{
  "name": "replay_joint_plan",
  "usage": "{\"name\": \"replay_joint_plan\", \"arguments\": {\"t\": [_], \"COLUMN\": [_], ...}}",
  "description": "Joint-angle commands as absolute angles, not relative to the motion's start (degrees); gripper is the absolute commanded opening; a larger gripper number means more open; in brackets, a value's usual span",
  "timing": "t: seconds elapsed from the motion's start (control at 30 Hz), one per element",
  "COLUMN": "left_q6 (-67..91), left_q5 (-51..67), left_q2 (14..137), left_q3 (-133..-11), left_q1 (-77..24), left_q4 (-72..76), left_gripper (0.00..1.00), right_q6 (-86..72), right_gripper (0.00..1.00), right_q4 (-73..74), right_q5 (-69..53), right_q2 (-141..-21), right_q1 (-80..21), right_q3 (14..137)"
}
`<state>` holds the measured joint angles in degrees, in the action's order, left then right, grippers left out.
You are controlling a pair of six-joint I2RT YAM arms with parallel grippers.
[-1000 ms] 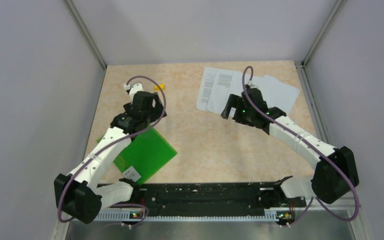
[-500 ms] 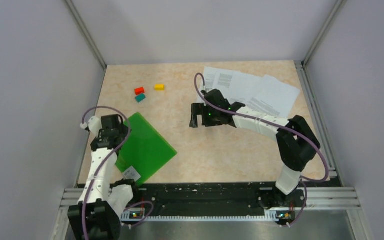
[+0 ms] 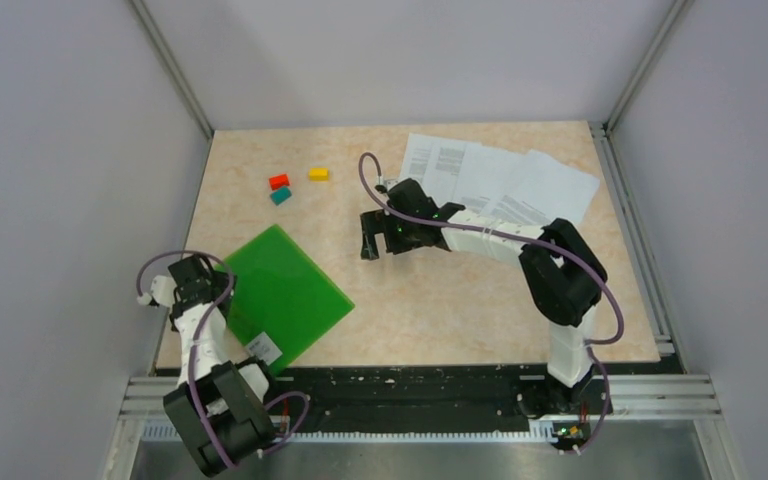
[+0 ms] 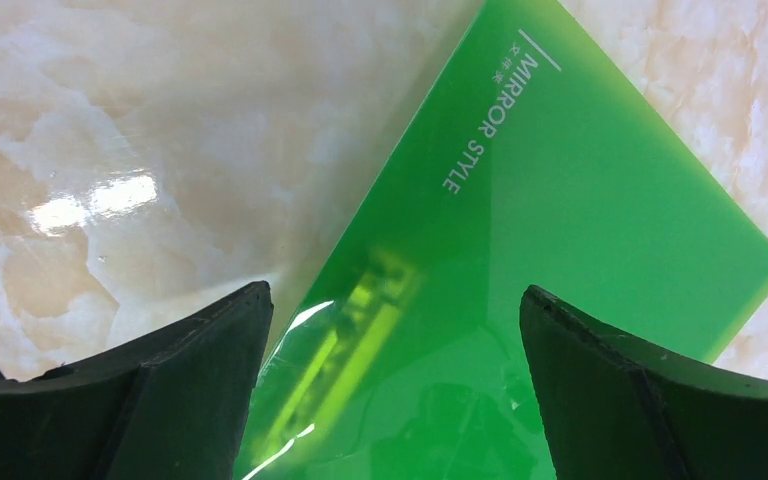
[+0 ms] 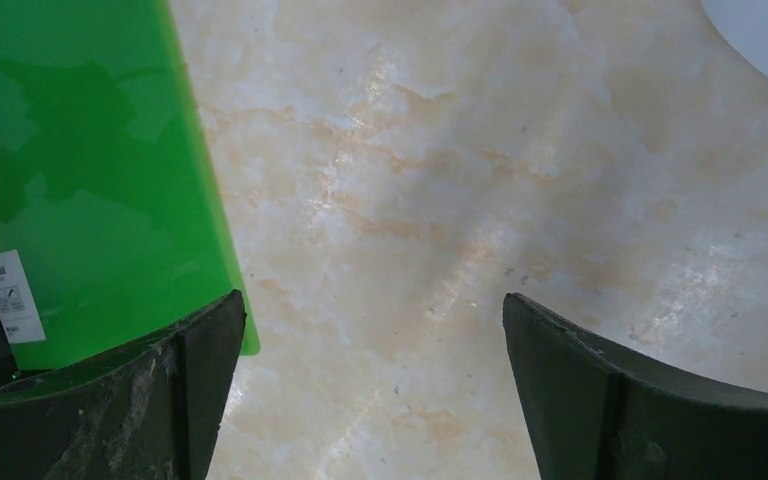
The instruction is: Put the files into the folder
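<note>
Task not started, as far as visible.

Left gripper [image 3: 186, 278]: jaws spread wide, holding nothing. It hangs over the left edge of the large bright green translucent plastic folder [image 3: 285, 290]. In the wrist view the folder [image 4: 560, 200] lies under and ahead of the fingers, with a metal clip showing through the plastic. The folder is flat and shut on the marbled beige tabletop [image 3: 440, 300], white label [image 3: 265, 348] at its near corner.

Three small blocks, red [image 3: 279, 181], teal [image 3: 280, 196] and yellow [image 3: 318, 173], lie between the two grippers, toward the far side. Not task items.

Right gripper [image 3: 370, 240]: jaws wide, empty, over bare tabletop. The folder is just to its left. The white printed paper sheets, the files [image 3: 500, 180], lie fanned out just behind it to its right, untouched.

Left to do: open the folder, pick up the sheets, put them inside.
</note>
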<state>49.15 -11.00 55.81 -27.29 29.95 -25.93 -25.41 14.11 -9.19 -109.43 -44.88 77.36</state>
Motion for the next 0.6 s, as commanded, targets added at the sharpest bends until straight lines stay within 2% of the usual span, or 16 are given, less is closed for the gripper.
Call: {"name": "replay_joint_plan", "arguments": {"t": [0.0,0.27,0.57], "left_q6": [50.7,49.29,47.34], "left_q5": [-7.55,3.47,6.28], "left_q2": [56.27,62.89,70.66], "left_q3": [-25.78,-24.23,-25.23], "left_q1": [31.61,31.51,28.34], "left_q4": [-19.76,-15.16,-13.84], "left_gripper": [0.98,0.98,0.98], "right_q6": [-23.24,-22.62,-23.86], "right_gripper": [0.99,0.99,0.99], "right_q4": [10.34,7.93,5.2], "right_q5": [-11.0,-11.19,-11.35], "right_q2": [-111.15,-115.04,-121.33], "right_q1": [-45.64,-47.52,-50.95], "right_q3": [80.03,82.64,87.52]}}
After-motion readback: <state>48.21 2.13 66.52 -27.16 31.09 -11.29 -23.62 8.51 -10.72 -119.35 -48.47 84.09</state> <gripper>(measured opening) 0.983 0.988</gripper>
